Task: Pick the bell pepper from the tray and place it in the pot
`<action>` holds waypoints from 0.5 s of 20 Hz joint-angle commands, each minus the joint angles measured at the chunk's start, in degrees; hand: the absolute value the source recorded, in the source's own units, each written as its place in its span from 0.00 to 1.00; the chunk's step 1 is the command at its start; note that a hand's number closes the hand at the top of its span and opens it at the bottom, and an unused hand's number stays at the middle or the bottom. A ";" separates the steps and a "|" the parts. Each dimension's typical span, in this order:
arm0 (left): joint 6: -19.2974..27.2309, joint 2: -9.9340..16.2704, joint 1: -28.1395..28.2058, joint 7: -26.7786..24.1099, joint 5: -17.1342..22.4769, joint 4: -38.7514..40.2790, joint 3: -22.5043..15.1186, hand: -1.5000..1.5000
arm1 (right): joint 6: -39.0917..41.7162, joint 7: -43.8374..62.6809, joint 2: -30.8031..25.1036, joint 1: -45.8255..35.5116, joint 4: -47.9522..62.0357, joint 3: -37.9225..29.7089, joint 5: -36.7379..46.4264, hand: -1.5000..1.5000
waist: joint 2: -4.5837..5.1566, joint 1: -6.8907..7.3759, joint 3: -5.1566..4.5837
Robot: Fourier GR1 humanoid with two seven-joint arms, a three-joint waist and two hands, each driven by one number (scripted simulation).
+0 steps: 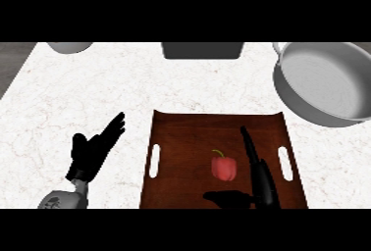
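The right hand (pixel 257 171) is wide open just right of the pepper (pixel 224 168), ready to grab it off the tray (pixel 188 127).

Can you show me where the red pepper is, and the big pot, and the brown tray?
bell pepper (pixel 224 168), head view, middle of its red body.
pot (pixel 319 73), head view, bare inside floor.
tray (pixel 188 147), head view, bare wooden floor left of the pepper.

Bare counter (pixel 217 83) between tray (pixel 217 122) and pot (pixel 319 110); pot mouth unobstructed.
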 commanded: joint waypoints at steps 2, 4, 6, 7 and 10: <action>-0.42 -1.06 -2.07 1.36 0.06 1.41 1.15 0.50 | 3.45 -10.14 1.01 -5.01 12.99 -7.16 -8.73 0.00 | 0.09 0.11 0.02; 0.48 -2.66 -1.66 -1.18 -2.93 3.79 0.00 0.50 | -1.17 -14.56 1.70 -0.82 12.93 -2.25 -7.84 0.00 | 0.03 -0.09 0.00; -0.24 -1.13 -0.20 -3.28 -2.31 2.86 0.95 0.50 | -0.82 -12.04 -1.23 -5.34 16.54 -1.51 0.92 1.00 | 0.10 0.29 -0.02; 0.43 -3.06 -0.94 -2.39 -3.06 4.20 -0.63 0.50 | -3.14 -14.59 0.07 -5.52 19.53 0.14 3.48 1.00 | 0.15 0.22 -0.01; -1.63 -1.48 -4.06 2.72 -0.21 0.89 2.46 0.50 | -3.39 -21.39 1.68 -8.16 25.83 -2.39 -6.95 1.00 | 0.08 0.21 0.03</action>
